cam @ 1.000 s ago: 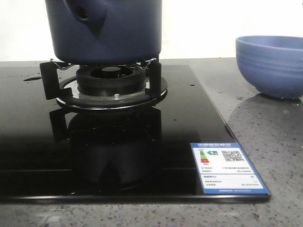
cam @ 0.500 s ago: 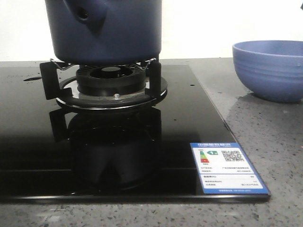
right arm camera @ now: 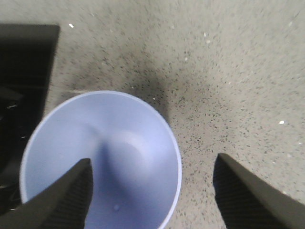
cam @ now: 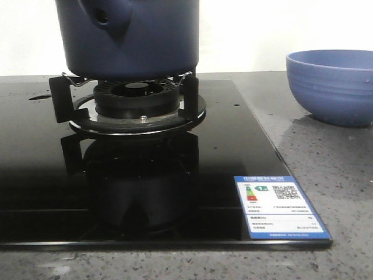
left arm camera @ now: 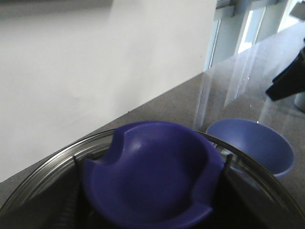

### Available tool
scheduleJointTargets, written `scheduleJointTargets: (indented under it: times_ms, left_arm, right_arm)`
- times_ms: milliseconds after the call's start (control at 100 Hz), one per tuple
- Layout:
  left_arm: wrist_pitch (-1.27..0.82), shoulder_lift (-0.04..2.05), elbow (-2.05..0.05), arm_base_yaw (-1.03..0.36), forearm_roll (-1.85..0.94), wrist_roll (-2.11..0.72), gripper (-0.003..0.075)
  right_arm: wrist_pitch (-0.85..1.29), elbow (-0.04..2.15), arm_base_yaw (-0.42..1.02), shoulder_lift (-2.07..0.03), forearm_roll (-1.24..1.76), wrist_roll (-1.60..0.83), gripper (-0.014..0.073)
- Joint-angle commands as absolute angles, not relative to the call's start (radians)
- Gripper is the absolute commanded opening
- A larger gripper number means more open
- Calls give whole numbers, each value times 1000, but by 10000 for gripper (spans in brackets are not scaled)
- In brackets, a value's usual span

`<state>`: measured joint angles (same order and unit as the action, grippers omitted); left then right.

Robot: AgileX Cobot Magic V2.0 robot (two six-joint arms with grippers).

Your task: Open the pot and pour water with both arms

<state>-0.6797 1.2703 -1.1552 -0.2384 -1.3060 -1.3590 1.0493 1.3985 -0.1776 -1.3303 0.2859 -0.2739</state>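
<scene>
The dark navy pot stands on the burner's supports, its hollow side knob toward the camera; its top is out of the front view. In the left wrist view my left gripper is shut on the dark blue knob of a glass lid with a metal rim. My right gripper is open astride the rim of the light blue bowl, one finger over its inside and one over the counter. The water can't be made out in any view.
The black glass hob carries the burner and a blue-and-white label at its front right corner. The bowl sits on the speckled grey counter right of the hob. A white wall is behind.
In the front view the bowl shifted slightly left and down a second ago, then stayed still. The pot has not moved.
</scene>
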Motion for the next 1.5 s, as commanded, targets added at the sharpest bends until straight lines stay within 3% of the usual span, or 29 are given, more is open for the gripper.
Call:
scheduleJointTargets:
  times_ms: [0, 320, 1020, 1090, 1260, 1490]
  left_arm:
    - [-637, 1281, -1194, -278, -1394, -1450, 389]
    - [-614, 1401, -1196, -294, -1601, -1676, 389]
    - [-687, 1469, -1196, -294, -1607, -1701, 391]
    - [-687, 1469, -1196, -294, -1607, -1701, 417]
    - [-687, 1467, -1196, -294, -1607, -1701, 578]
    - [-687, 1370, -1196, -256, -1614, -1699, 588]
  right_arm:
    - [1022, 1434, -182, -1256, 310, -275, 481]
    - [1036, 1434, -182, -1165, 310, -275, 481]
    - [1032, 1434, -182, -1160, 319, -275, 481]
    - [1032, 1434, -182, -1160, 319, -275, 481]
    - [1032, 1434, -182, -1160, 319, -275, 481]
    - [1032, 1434, -182, -1157, 321, -275, 481]
